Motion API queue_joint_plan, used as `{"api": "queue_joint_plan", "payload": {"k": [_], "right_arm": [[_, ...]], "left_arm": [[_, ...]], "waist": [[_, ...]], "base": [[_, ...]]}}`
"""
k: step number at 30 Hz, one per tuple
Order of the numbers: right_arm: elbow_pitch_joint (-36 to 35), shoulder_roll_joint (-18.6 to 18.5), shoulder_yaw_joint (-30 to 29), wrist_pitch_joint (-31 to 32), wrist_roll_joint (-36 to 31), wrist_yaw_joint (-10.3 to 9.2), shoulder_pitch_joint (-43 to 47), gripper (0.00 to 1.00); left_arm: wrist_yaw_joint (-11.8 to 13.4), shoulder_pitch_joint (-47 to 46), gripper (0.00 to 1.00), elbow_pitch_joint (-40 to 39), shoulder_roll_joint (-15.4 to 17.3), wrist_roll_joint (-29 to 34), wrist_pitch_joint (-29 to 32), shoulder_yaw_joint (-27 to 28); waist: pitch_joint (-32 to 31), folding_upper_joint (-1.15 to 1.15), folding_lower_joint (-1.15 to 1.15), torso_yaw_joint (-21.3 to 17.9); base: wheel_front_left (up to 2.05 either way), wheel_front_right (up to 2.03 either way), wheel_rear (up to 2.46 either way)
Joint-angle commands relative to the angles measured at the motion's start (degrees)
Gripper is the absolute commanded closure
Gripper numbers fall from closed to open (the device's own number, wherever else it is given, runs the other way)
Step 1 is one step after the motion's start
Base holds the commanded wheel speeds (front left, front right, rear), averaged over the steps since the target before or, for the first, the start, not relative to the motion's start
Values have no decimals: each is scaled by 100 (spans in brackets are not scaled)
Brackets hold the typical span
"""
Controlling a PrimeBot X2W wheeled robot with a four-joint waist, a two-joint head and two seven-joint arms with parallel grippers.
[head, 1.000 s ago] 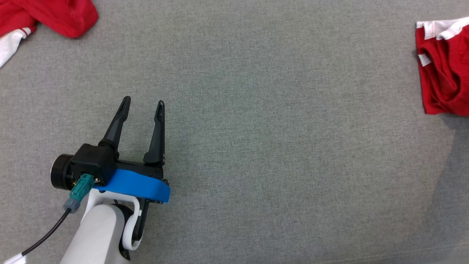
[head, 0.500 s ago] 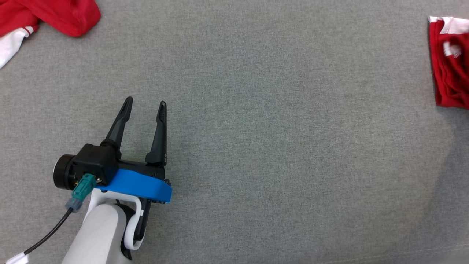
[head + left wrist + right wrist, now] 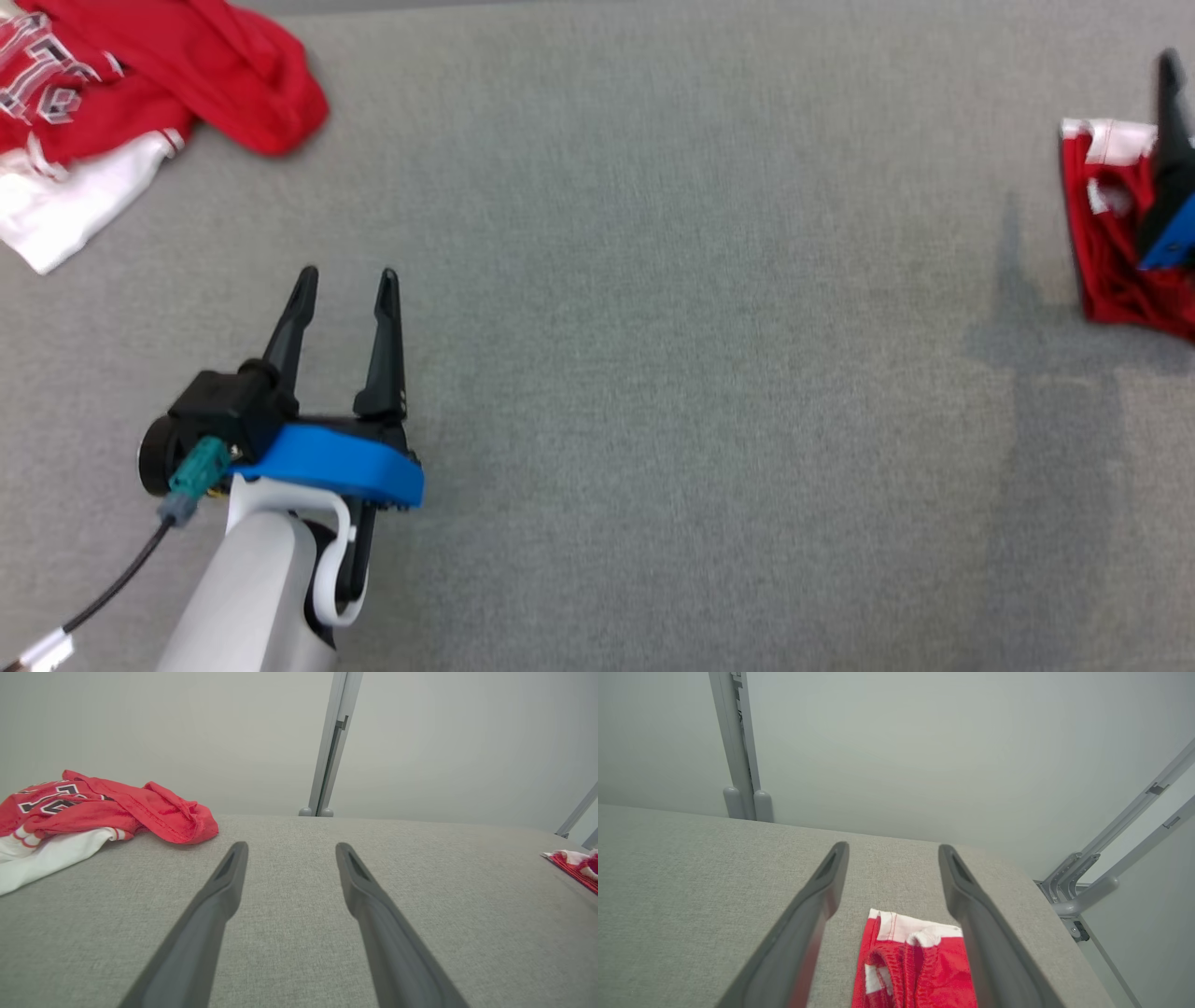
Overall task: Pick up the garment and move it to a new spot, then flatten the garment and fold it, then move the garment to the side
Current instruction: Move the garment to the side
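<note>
Garment (image 3: 1102, 271), red with white trim and folded small, lies flat on the grey counter (image 3: 700, 327) far over on my right side, close to the counter's right edge. My right tool (image 3: 891, 851) hangs over it with both fingers spread wide and nothing gripped between them. In the right wrist view the cloth (image 3: 915, 966) lies on the counter below the gap, its white-edged end turned toward the far edge. In the head view one dark finger (image 3: 1167, 121) of that tool crosses in front of the garment's right part. From there I cannot tell whether it touches the cloth.

My left tool (image 3: 347, 275) sits at the lower left of the head view, well apart from the garment. Its fingers are parted and empty, pointing out over bare counter.

A heap of red and white clothes (image 3: 140, 93) lies crumpled at the far left of the counter, with lettering on the red cloth. A grey metal post (image 3: 327, 742) stands upright just behind the counter's far edge.
</note>
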Motion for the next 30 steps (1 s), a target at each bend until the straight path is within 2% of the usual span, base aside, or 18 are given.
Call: {"api": "queue_joint_plan", "payload": {"k": [1,10,17,24,30], "right_arm": [[-30,65,12,-36,56,1,134,0],[-510,959,157,-419,346,1,1278,0],[-1009,1614,-30,-611,192,1,2481,0],[-1874,1911,-183,-664,90,1,3560,0],[-2610,1979,-237,-617,71,1,4315,0]], "left_arm": [[-5,-78,0,39,2,-27,-41,19],[-2,247,0,944,-118,-118,-288,266],[-43,744,0,1166,-190,-10,-318,319],[-118,1109,0,1218,-324,117,-321,248],[-127,1240,0,1088,-417,167,-321,286]], "waist": [[-86,0,0,-37],[-953,0,0,98],[-1548,0,0,210],[-1926,0,0,303],[-1994,0,0,325]], "base": [[0,0,0],[0,0,0],[0,0,0],[0,0,0],[0,0,0]]}}
